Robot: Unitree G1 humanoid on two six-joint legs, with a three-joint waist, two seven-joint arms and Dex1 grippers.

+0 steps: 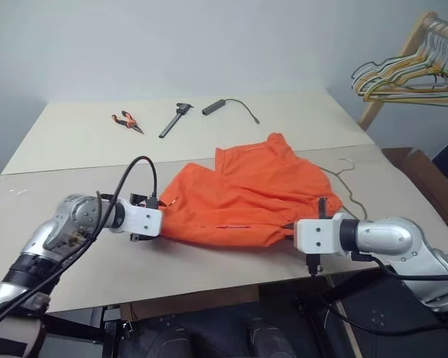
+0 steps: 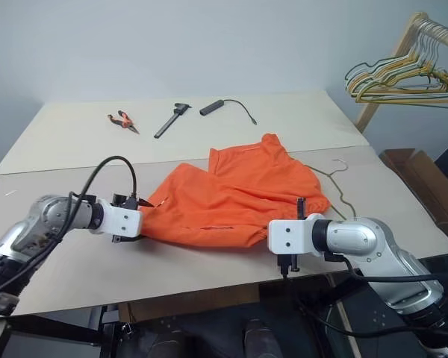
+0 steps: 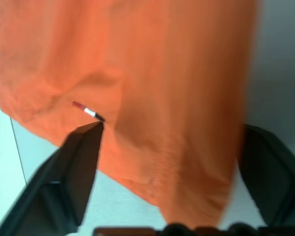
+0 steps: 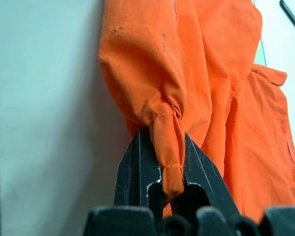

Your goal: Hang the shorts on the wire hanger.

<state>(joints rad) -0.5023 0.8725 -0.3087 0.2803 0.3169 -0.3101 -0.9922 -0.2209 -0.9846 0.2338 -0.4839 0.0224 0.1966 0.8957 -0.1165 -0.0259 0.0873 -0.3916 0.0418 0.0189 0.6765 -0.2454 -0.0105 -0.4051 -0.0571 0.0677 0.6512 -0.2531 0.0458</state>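
Nearest the robot, the right gripper [image 4: 160,184] has its two black fingers pinched tight on a bunched fold at the near right edge of the bright orange fabric shorts [image 1: 246,195]. The left gripper [image 3: 169,162] stands with its fingers spread wide, straddling the shorts' near left edge without yet pressing on the cloth. The shorts lie crumpled across the middle of the pale tabletop [image 1: 75,268]. Just beyond their right side, the thin dull olive-grey wire hanger [image 1: 343,179] lies flat, its hook showing while most of its triangle appears buried under the fabric.

Risks as I judge them: the right grip holds only a narrow pleat, which could slip if pulled; the left fingers might close on one layer or on air; dragging the cloth could shift the hanger along with it.

Farther back lie orange-handled pliers [image 1: 126,120], a dark caliper-like tool [image 1: 175,119] and a black bar with a cable [image 1: 213,107]. A bunch of gold and pastel wire hangers [image 1: 411,74] hangs on a wooden rack, partly cut off by the frame edge.
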